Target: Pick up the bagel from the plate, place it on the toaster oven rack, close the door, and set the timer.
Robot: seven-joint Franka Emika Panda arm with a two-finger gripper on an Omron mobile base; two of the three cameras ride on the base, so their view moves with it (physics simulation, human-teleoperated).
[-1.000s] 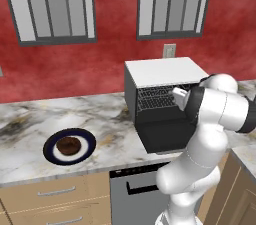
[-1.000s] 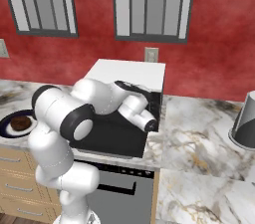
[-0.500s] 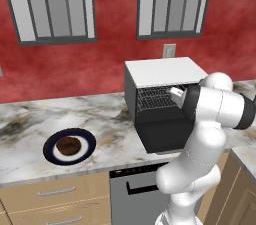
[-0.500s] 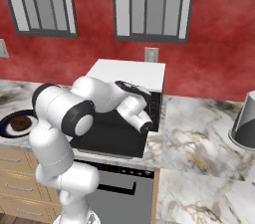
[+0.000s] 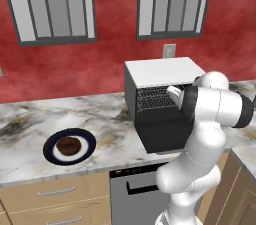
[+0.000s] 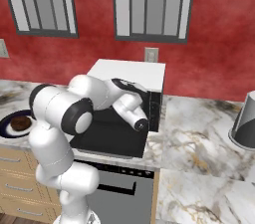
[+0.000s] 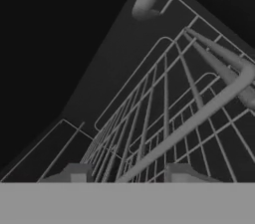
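While the bagel (image 5: 68, 145) is sitting on the plate (image 5: 50, 155) at your nine o'clock (untouched), your gripper (image 7: 127, 174) is reaching into the toaster oven (image 5: 161, 75), its fingertips (image 7: 75, 172) straddling the rack's (image 7: 164, 118) front wire; whether they are gripping it, you cannot tell.

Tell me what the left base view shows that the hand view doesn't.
Left base view alone: the bagel sitting on the plate on the counter, left of the toaster oven, whose door is folded down open, plus the wall and windows. Hand view alone: the gripper close over the wire bars, its fingertips on either side of the front bar, and the dark cavity behind. Both share the rack inside the oven.
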